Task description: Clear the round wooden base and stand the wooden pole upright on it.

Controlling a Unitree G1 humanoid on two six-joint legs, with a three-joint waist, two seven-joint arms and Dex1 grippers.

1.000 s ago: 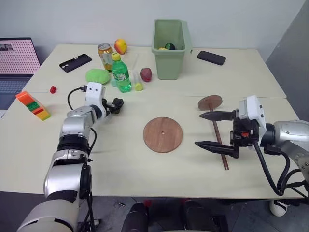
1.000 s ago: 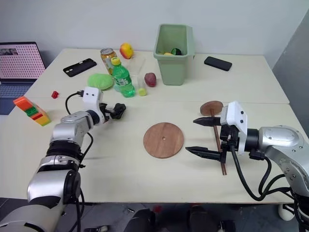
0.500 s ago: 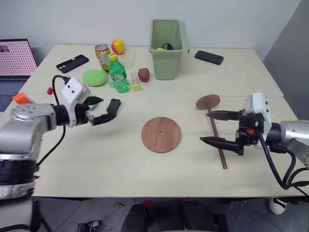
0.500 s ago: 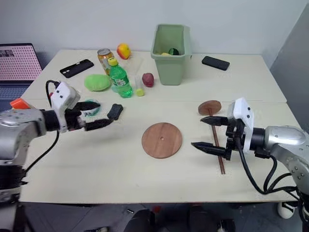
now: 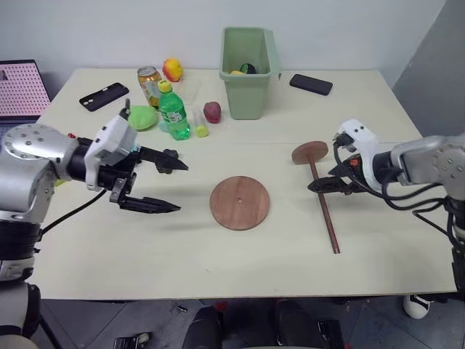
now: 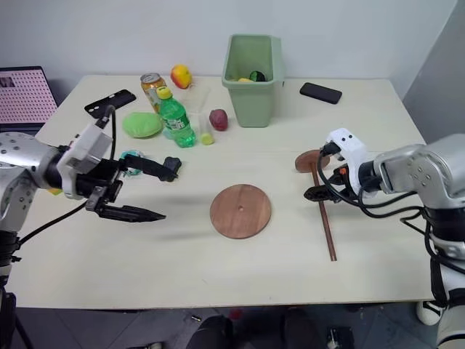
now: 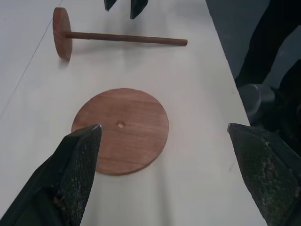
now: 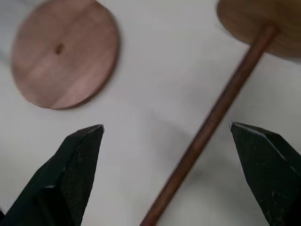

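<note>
Both arms have shifted since the earlier frame: the left hand has drawn back from the green soda bottle and now hangs above the counter to the left of the round wooden base, while the right hand has tipped down over the wooden pole. Each hand stands wide open and holds nothing.

Taking the base as landmark, it lies flat and bare, its tiny centre hole showing, so the clearing looks done. The pole lies on its side well to the base's right, apart from it, its fixed disc at the far end and its shaft running toward the near edge of the counter.

The step in hand appears to be the right hand's grasp on the pole. In the right wrist view the shaft runs between the fingers, nearer one of them. Centring on the shaft before closing should stop it rolling away. A grip close to the disc end would likely make the swing to upright easier to control.
</note>
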